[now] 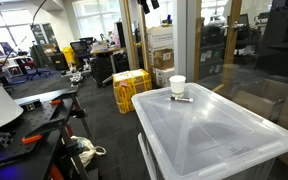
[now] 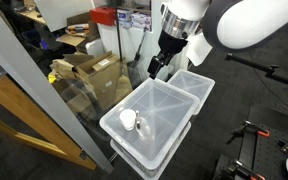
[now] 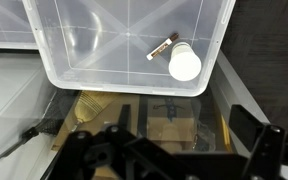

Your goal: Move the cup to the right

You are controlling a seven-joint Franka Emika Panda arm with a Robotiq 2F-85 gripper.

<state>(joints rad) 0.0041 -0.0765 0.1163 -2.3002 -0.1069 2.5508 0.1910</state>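
The small white cup (image 1: 177, 85) stands upright on the translucent lid of a plastic bin (image 1: 224, 130), near its far edge. It also shows in an exterior view (image 2: 129, 120) and in the wrist view (image 3: 184, 63). A thin dark pen-like stick (image 3: 162, 47) lies right next to the cup, seen too in both exterior views (image 1: 181, 98) (image 2: 144, 126). My gripper (image 2: 159, 68) hangs well above and away from the cup. In the wrist view its dark fingers (image 3: 169, 160) are spread wide and empty, off the bin's edge.
A second clear bin (image 2: 194, 85) stands behind the first one (image 2: 169, 100). A glass partition (image 2: 44, 90) runs beside the bins, with cardboard boxes (image 2: 94, 70) behind it. Yellow crates (image 1: 130, 88) sit on the floor beyond.
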